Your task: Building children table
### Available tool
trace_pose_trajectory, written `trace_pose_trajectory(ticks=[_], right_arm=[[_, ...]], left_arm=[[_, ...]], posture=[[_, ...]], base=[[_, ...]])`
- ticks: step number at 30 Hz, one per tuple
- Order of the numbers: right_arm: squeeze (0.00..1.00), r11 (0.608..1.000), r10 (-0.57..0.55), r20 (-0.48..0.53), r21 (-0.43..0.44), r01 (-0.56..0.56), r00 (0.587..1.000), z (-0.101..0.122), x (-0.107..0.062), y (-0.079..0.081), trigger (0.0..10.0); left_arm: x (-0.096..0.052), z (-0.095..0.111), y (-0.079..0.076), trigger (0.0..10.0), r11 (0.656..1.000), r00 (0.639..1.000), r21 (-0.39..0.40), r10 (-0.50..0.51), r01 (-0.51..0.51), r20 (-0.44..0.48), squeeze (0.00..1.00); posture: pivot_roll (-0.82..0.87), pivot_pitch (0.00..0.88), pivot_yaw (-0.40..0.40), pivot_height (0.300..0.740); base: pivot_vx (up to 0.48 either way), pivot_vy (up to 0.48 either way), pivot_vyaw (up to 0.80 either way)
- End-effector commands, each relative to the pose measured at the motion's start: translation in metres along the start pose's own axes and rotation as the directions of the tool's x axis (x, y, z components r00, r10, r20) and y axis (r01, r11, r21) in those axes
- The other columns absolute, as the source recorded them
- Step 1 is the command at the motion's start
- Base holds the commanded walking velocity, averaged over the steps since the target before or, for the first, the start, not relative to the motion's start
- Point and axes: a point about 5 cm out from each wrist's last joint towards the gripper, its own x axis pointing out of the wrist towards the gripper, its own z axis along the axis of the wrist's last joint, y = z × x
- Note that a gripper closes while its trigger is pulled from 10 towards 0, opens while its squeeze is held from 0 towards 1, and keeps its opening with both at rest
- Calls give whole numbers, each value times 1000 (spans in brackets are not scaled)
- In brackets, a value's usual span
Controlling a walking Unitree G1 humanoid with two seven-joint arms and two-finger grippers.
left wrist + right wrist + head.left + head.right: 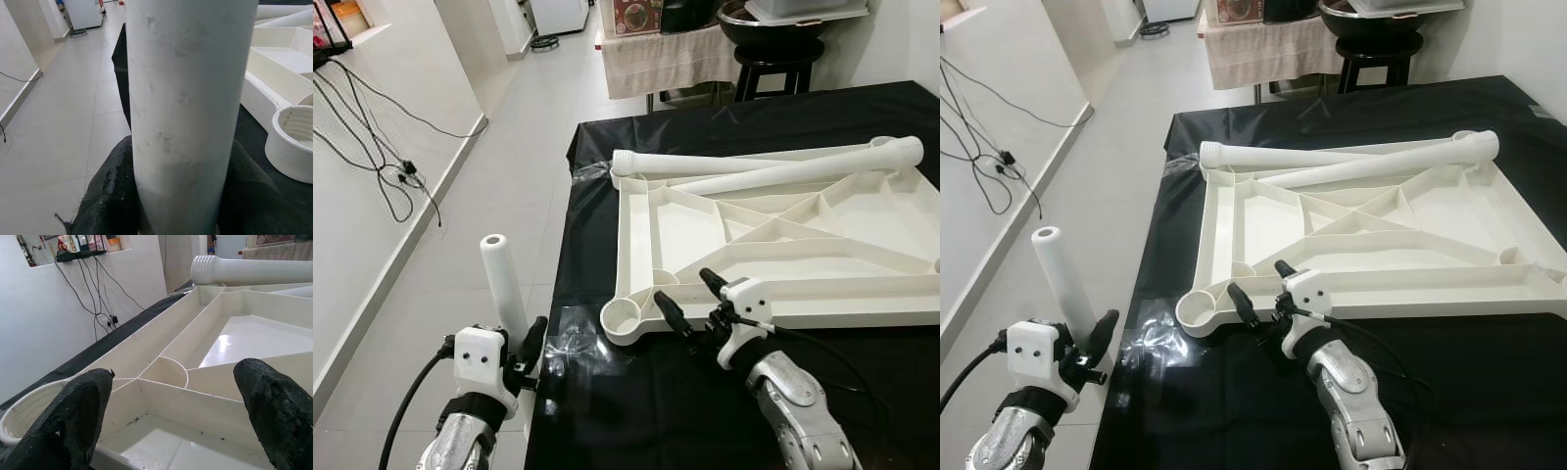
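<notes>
Left eye view: white table leg point(502, 284) standing nearly upright, clamped low down in the left gripper point(514, 357), off the left edge of the black-covered table point(636, 411). Upturned white tabletop point(773, 245) lying on the cloth, its round corner socket point(628, 319) open upward, just to the right of the held leg and slightly ahead of it. Right gripper point(690, 305) spread apart over the tabletop's near rim, right beside that socket, holding nothing. Two more legs point(773, 164) resting crosswise on the far side. Right eye view: same layout, leg's long axis near vertical, tilted a little, socket point(1199, 309) between leg and right gripper. Left wrist view: black fingers point(110, 196) pressed on either side of the leg point(188, 107), threaded socket point(293, 142) close by. Right wrist view: fingers point(73, 416) wide apart above the ribbed underside point(195, 362). Likely next: carrying the leg rightward to the socket, the left arm being the holder.
</notes>
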Motion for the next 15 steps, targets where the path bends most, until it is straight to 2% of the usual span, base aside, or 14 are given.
trace_pose_trajectory(ticks=[1,15], right_arm=[[0,1000,9,-2,22,-9,1000,-1,0,2,10000],[0,1000,9,1,24,-9,1000,0,1,2,10000]], left_arm=[[-3,2,4,10000,1000,1000,-3,15,-15,4,0],[-2,3,5,10000,1000,1000,-2,17,-17,7,0]], posture=[[-135,125,109,740],[-135,132,108,740]], base=[[0,0,0],[0,0,0]])
